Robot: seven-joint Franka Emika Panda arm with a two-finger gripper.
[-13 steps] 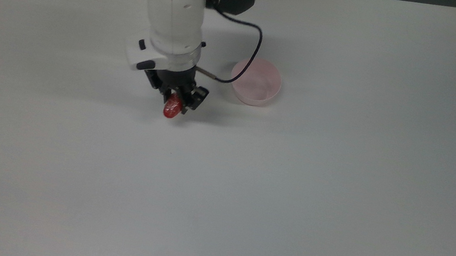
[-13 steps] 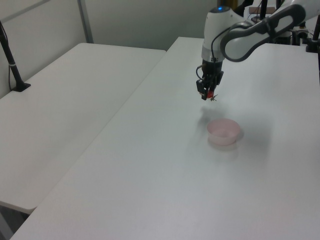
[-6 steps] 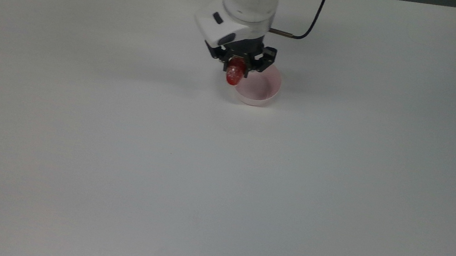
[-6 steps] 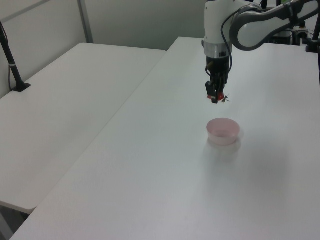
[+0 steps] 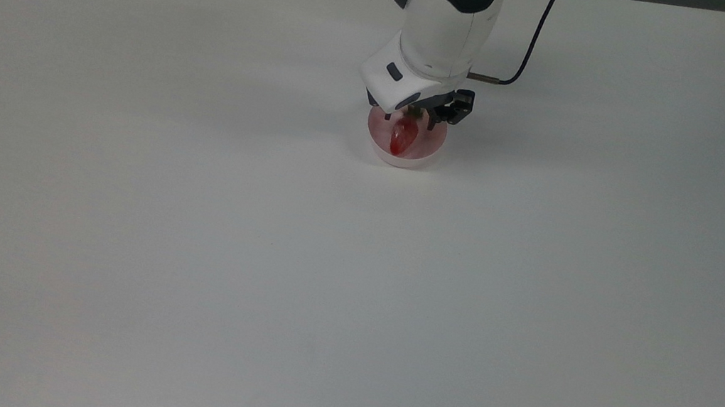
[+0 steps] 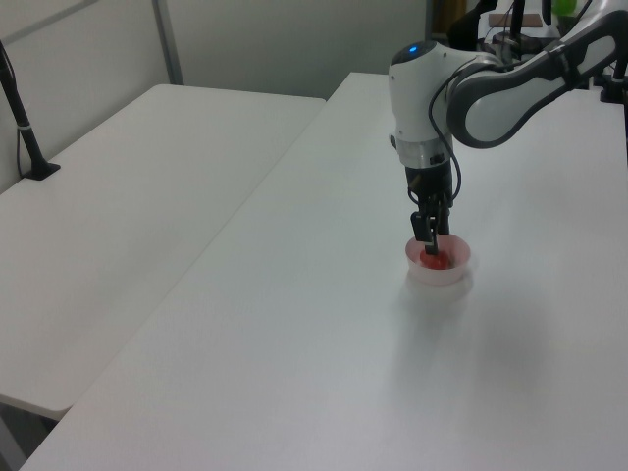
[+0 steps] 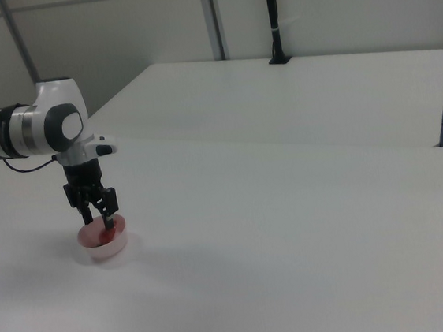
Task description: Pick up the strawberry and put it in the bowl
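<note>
- The strawberry [image 5: 403,139] lies inside the pale pink bowl [image 5: 377,150], a glossy red shape resting on the bowl's floor with its narrow tip toward the bottom of the top view.
- In the left view the strawberry [image 6: 433,260] shows as a small red patch within the bowl [image 6: 456,268]; in the right view it reads as a red tint through the translucent wall of the bowl [image 7: 111,246].
- The gripper [image 5: 418,120] hangs directly over the bowl, its black fingers pointing down toward the fruit.
- In the right view the gripper [image 7: 99,218] has its two fingers spread apart (a clear gap shows between them), with the tips at about the level of the bowl's rim.
- In the left view the gripper [image 6: 432,237] reaches down to the bowl's rim, just above the red fruit; whether a finger touches the strawberry cannot be told.
- The robot arm [image 5: 449,15] is white with dark joints and carries a lit blue light on top; a black cable [image 5: 532,46] loops off it on the top view's right.
- The bowl stands on a plain white table [image 5: 350,288], and a second white table [image 6: 128,196] stands alongside on the left view's left.
- A black post [image 7: 273,18] rises from the far table in the right view.
</note>
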